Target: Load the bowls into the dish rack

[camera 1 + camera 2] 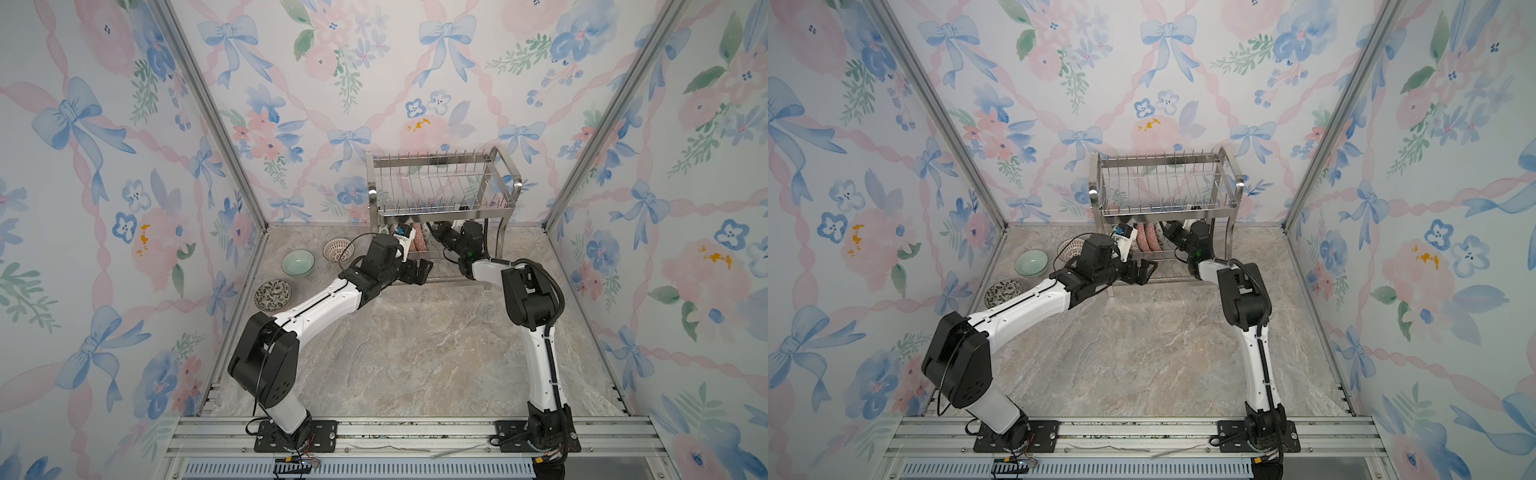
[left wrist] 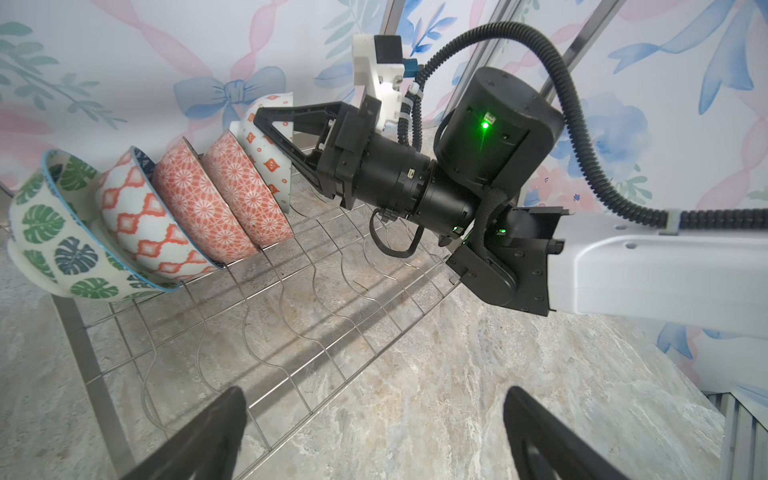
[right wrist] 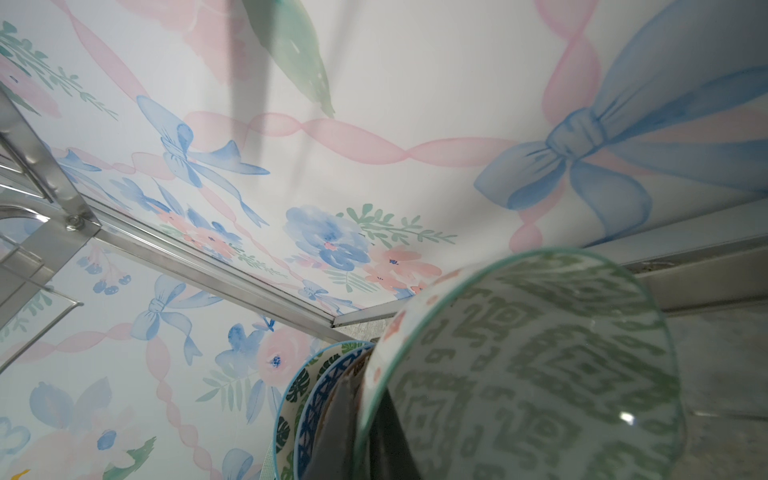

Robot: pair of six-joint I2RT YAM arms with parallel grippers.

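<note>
Black jaws of the right gripper (image 2: 261,120) are clamping the rim of the green geometric bowl (image 3: 540,374), which is leaning at the end of four other racked bowls (image 2: 199,208) on the dish rack's (image 1: 440,183) lower tier. The left gripper (image 2: 374,392) is hovering wide open and empty at the rack's front. Left of the rack, a pale green bowl (image 1: 297,262), a lattice-patterned bowl (image 1: 338,249) and a dark floral bowl (image 1: 273,295) are sitting on the tabletop (image 1: 415,353).

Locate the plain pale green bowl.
The pale green bowl sits upright on the table in both top views, left of the dish rack, between the lattice-patterned bowl behind it and the dark floral bowl in front.
</note>
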